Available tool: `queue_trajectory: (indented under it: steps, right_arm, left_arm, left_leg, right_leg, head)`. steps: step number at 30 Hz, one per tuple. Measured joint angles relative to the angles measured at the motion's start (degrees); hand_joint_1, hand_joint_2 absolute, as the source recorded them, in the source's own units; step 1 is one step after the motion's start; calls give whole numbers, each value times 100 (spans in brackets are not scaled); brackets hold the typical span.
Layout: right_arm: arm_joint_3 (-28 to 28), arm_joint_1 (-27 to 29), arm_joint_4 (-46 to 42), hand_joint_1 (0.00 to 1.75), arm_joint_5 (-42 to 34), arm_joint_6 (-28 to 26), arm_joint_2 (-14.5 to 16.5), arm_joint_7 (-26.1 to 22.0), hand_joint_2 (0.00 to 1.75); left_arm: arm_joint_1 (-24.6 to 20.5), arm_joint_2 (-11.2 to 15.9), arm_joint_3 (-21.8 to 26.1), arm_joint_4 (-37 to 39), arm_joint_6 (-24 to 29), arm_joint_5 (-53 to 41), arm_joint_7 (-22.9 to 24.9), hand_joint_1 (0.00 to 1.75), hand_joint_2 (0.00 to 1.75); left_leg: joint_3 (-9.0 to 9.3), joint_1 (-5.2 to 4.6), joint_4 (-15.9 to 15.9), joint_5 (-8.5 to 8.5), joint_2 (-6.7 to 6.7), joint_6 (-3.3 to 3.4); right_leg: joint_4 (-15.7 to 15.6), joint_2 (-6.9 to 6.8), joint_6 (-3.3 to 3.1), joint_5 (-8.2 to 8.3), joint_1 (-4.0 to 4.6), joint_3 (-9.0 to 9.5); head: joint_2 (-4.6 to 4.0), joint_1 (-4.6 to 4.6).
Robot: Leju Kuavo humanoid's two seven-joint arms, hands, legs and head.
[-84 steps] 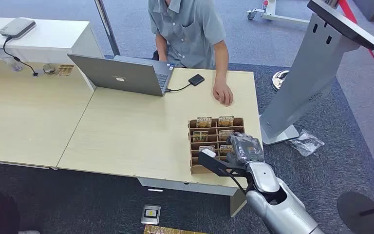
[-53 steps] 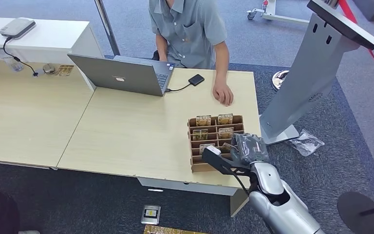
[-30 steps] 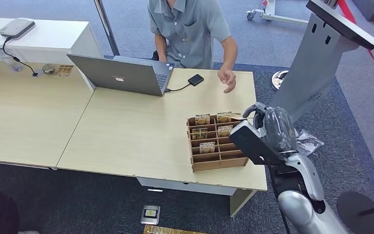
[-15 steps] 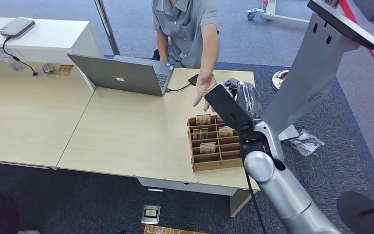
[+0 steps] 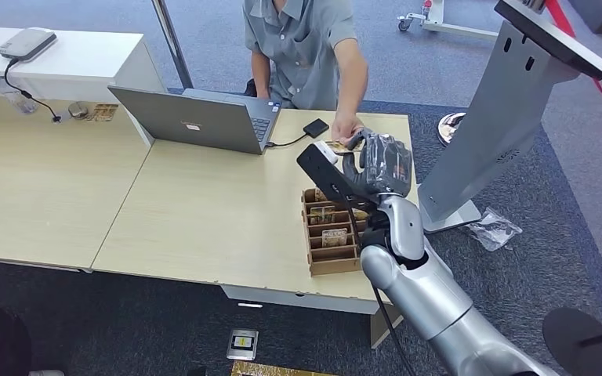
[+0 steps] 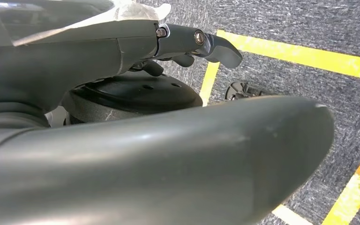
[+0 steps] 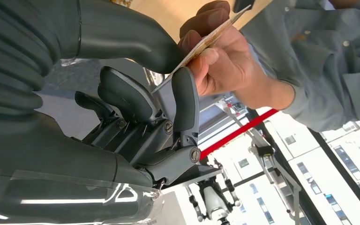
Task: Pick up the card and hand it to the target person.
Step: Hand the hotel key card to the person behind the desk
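Observation:
The card (image 5: 334, 146) is a small tan and gold piece held up over the far right part of the desk. My right hand (image 5: 380, 160) pinches it between the thumb and a dark finger (image 7: 185, 96). In the right wrist view the card (image 7: 206, 42) shows edge-on, and the person's hand (image 7: 225, 61) grips its other end. The person (image 5: 306, 39) in a grey shirt sits behind the desk, with that hand (image 5: 347, 129) reaching to mine. My left hand (image 6: 168, 140) hangs over the carpet and holds nothing.
A wooden card rack (image 5: 333, 235) with several cards stands on the desk (image 5: 204, 211) just below my right arm. A grey laptop (image 5: 196, 121) and a black box (image 5: 316, 128) on a cable lie at the back. A grey kiosk stand (image 5: 502, 110) rises beyond the desk's right end.
My right hand has lifted from the rack with the card and swung forward and left to the person. The person's hand rose from the desk and took hold of the card's far end.

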Motion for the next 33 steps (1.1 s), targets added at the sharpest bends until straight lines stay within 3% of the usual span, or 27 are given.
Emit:
queue_trajectory:
  steps: [2, 3, 6, 11, 22, 33]
  right_arm:
    - [37, 3, 70, 18, 1, 63, -8, 40, 175]
    - [53, 11, 97, 1, -77, 129, -13, 27, 175]
    - [64, 107, 140, 0, -814, 493, -23, -272, 175]
    - [-81, 470, -71, 0, -2543, 1176, -48, -1178, 175]
    - [-358, 1147, -1489, 0, -5366, 2507, -351, -2342, 175]
    - [-240, 1305, -1767, 0, -5769, 2468, -635, -2592, 175]
  left_arm:
    - [-1, 2, 0, 0, -1, 10, 0, 0, 0]
    - [-1, 3, 0, 0, -1, 19, 0, 0, 0]
    - [0, 12, 0, 0, -1, 68, -1, 0, 0]
    - [14, 41, 0, 0, -1, 182, -1, 0, 0]
    - [4, -4, -7, -2, 2, 545, -27, 0, 0]
    - [-38, -115, -37, 8, 41, 437, -92, 0, 0]
  left_leg:
    - [0, 0, 0, 0, 0, 0]
    - [0, 0, 0, 0, 0, 0]
    - [0, 0, 0, -1, 0, 0]
    - [0, 1, 0, 0, 0, 0]
    - [1, -2, 0, -1, 2, 0]
    - [-1, -7, 0, 0, 1, 0]
  right_leg:
    - [0, 0, 0, 0, 0, -1]
    - [0, 0, 0, 0, 0, -2]
    - [0, 0, 0, 0, 0, -3]
    - [0, 0, 0, 0, 0, -4]
    - [-1, 1, 0, 0, 1, -5]
    - [-1, 1, 0, 0, 0, -5]
  head:
    - [0, 1]
    - [0, 0]
    - [0, 1]
    - [0, 0]
    - [0, 1]
    - [0, -2]
